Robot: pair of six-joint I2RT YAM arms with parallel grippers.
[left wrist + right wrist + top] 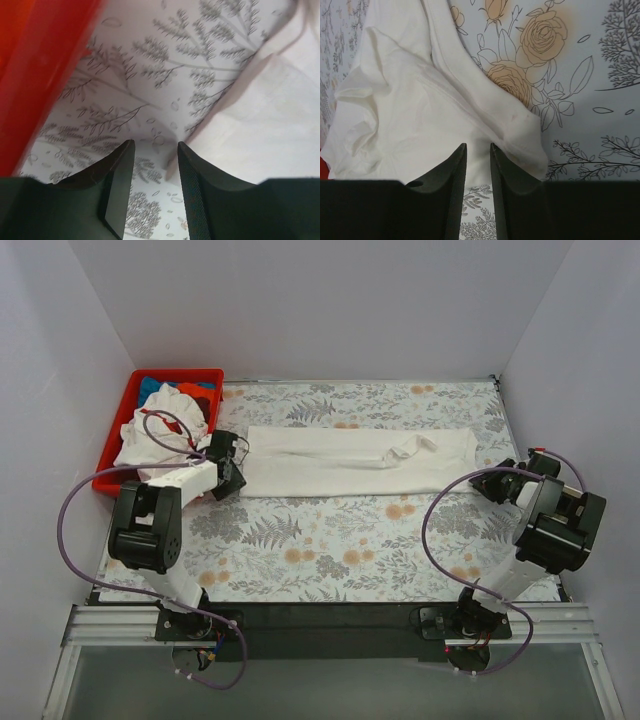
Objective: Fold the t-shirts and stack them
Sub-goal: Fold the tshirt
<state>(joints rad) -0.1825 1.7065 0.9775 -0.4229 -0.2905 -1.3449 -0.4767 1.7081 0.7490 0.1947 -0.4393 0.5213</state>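
Top external view: a white t-shirt (pixel 350 462) lies across the middle of the bench (pixel 330 550), already folded lengthwise into a long band. A heap of shirts (pixel 160 430) waits in the red bin (pixel 113 452) at the upper left.

The left tool (pixel 228 455) sits at the band's left end. In its wrist view the jaws are released and well parted, with only the floral cover between them and the cloth edge just to the right. The right tool (pixel 497 483) sits at the band's right end. Its jaws are parted by a narrow gap and appear to grip nothing, and the cloth lies just past the tips.

The fabric looks light, limp and prone to sagging, so the layers could slide apart. The best hold is probably a pinch through all layers at each end corner, so the band can be folded across.
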